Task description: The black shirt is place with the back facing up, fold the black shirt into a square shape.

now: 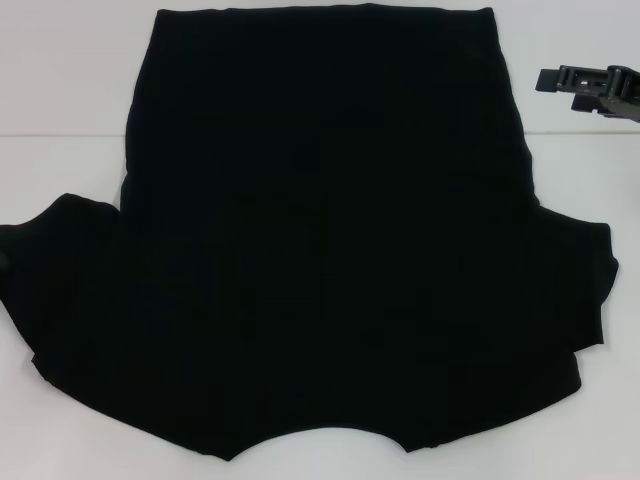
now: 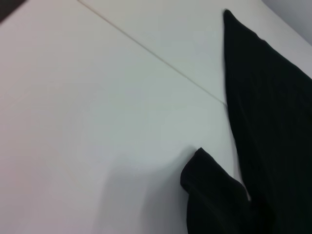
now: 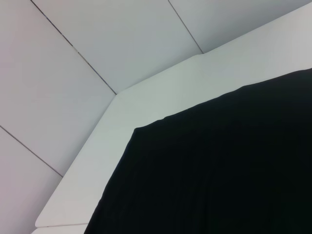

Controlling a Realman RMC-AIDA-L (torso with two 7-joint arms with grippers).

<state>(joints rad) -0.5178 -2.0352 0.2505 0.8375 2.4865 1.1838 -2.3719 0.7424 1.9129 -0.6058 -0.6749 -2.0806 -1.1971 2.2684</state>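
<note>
Shirt spread flat across the table, collar nearest the robot. Soft, limp fabric is judged best pinched at hem corners. Right gripper hovers beyond the hem's right corner; its jaws are open.

one black shirt lying spread out, one white table sitting under it, one right gripper showing

We seem to be in a lab or test room: a plain white table with a seam, and pale panelled walls behind its corner.
</note>
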